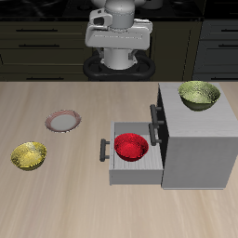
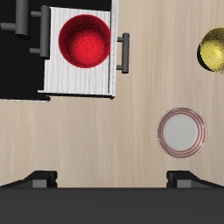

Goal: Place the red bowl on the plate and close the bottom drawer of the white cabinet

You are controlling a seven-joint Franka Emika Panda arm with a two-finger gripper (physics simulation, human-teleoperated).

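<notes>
The red bowl (image 1: pixel 131 146) (image 2: pixel 84 40) sits inside the bottom drawer (image 1: pixel 132 171) (image 2: pixel 79 83), which is pulled out of the white cabinet (image 1: pixel 197 144) toward the table's middle. The drawer's dark bar handle (image 1: pixel 104 150) (image 2: pixel 124 52) faces the plate (image 1: pixel 63 121) (image 2: pixel 182 132), which lies bare on the table a short way off. My gripper (image 2: pixel 112 179) hangs high above the table, open, with its two dark fingertips (image 2: pixel 39 178) wide apart and nothing between them. It is well clear of the bowl and the plate.
A yellow-green bowl (image 1: pixel 199 94) rests on the cabinet's flat top. A golden yellow bowl (image 1: pixel 29 155) (image 2: pixel 213 48) sits on the table beyond the plate, nearer the front edge. The upper drawer's handle (image 1: pixel 153 121) is above the open drawer.
</notes>
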